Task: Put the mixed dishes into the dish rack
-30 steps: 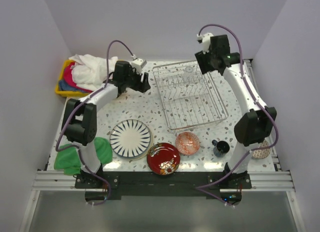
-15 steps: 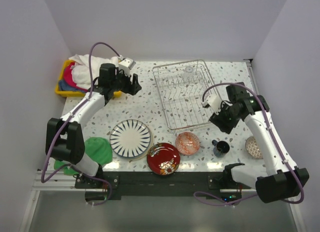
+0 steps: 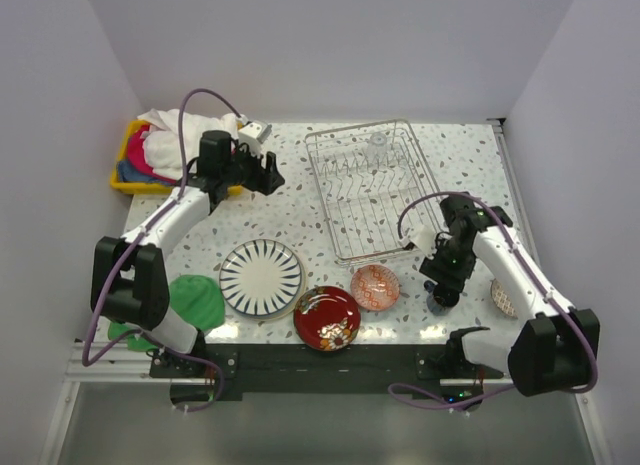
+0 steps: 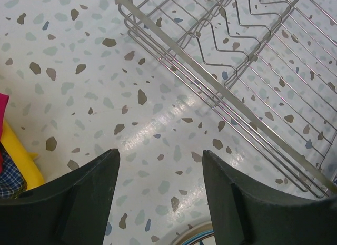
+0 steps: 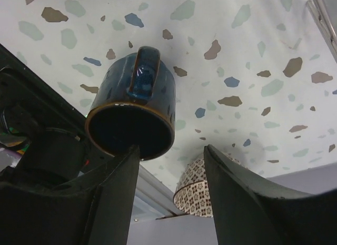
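The dish rack (image 3: 378, 192) is a silver wire basket at the back centre, with a small clear glass (image 3: 377, 145) in its far end. On the table in front lie the striped white plate (image 3: 261, 276), the red floral plate (image 3: 327, 318) and the orange-red bowl (image 3: 375, 286). My right gripper (image 3: 444, 283) hangs open just over the dark blue mug (image 5: 134, 110). The mug's rim touches the left finger's tip and nothing is held. The brown-white bowl (image 5: 202, 189) sits beyond it. My left gripper (image 3: 270, 174) stands open and empty left of the rack (image 4: 237, 55).
A yellow bin (image 3: 135, 172) heaped with cloths stands at the back left, with its corner (image 4: 16, 163) close to my left fingers. A green cloth (image 3: 195, 303) lies at the front left. The table's front rail is just beyond the mug and the bowl.
The right arm swung from above the rack's far end down to the mug at the front right, its jaws narrowing a little. The left gripper drew back slightly leftward.
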`<state>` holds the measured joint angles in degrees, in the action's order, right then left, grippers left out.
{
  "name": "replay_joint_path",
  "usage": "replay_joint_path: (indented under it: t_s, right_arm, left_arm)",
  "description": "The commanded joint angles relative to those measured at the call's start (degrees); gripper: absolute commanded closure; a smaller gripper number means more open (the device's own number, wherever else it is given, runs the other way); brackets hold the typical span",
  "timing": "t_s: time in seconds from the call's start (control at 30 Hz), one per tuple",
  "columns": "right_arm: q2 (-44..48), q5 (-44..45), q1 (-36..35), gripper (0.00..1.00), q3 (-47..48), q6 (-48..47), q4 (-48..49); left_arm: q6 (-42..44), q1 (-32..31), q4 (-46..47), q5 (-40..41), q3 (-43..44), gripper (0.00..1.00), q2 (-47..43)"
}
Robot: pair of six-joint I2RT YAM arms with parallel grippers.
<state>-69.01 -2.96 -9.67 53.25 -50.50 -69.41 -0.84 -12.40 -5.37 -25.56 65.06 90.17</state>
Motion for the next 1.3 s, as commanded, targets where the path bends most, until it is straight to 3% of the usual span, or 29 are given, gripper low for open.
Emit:
replay_joint_path:
  t_s: [0.0, 0.1, 0.2, 0.23, 0.33, 0.47, 0.63, 0.73, 0.77, 0.83, 0.9, 0.97, 1.07, 1.27]
  right_arm:
    - [-2.8, -0.1, 0.2, 0.44, -3.3, -2.0, 5.0]
    - [-5.2, -0.6, 0.3, 0.48, -4.3, -2.0, 7.5]
    - [-6.2, -1.8, 0.2, 0.65, -3.0, -2.0, 6.5]
    - [-6.2, -2.0, 0.3, 0.81, -2.5, -2.1, 5.6]
    - [-3.9, -2.7, 0.3, 1.0, 1.2, -4.9, -0.6]
    - [1.3, -2.0, 0.3, 1.0, 8.4, -13.5, -11.5]
    - [4.8, -1.2, 0.3, 1.0, 20.1, -17.8, -12.7]
    - [7.7, 0.4, 0.1, 1.0, 21.9, -14.5, 3.3]
    - [8.5, 1.7, -0.3, 1.0, 21.2, -12.1, 15.1]
    - [11.0, 4.8, -1.8, 1.0, 16.4, -10.0, 28.3]
    - [12.1, 12.4, -6.7, 1.0, 9.4, -10.1, 48.4]
    - [12.4, 16.7, -12.6, 1.0, 1.6, -14.4, 68.8]
    - [9.5, 19.0, -19.3, 1.0, -3.8, -20.1, 88.2]
    - [-2.8, 23.8, -29.0, 1.0, -9.0, -32.0, 118.0]
  left_arm:
    - [-0.3, 0.1, 1.1, -2.1, -1.2, 0.31, -2.4]
    - [-1.7, 0.1, 1.1, -2.8, -1.2, 0.31, -2.5]
    - [-4.0, 0.1, 1.5, -3.6, -1.5, 0.31, -3.1]
    - [-4.9, 0.1, 1.6, -3.8, -1.6, 0.31, -3.4]
    - [-10.4, 0.1, 1.8, -5.4, -1.6, 0.3, -4.3]
    - [-22.4, 0.1, 3.3, -12.6, -0.5, 0.22, -3.6]
    - [-39.7, 0.1, 13.2, -17.2, -0.8, 0.17, -1.1]
    - [-45.2, -0.3, 18.4, -19.0, 0.6, 0.17, 1.2]
    - [-46.3, -0.4, 20.5, -19.6, 1.0, 0.16, 1.8]
    - [-50.2, -0.8, 23.3, -19.8, 1.6, 0.16, 2.7]
    - [-54.1, -1.3, 25.2, -18.7, 2.2, 0.15, 3.8]
    - [-56.3, -2.4, 28.1, -18.9, 2.9, 0.14, 4.7]
    - [-58.4, -4.1, 30.6, -19.0, 3.9, 0.11, 5.8]
    - [-60.2, -5.3, 33.6, -17.6, 5.5, 0.09, 7.6]
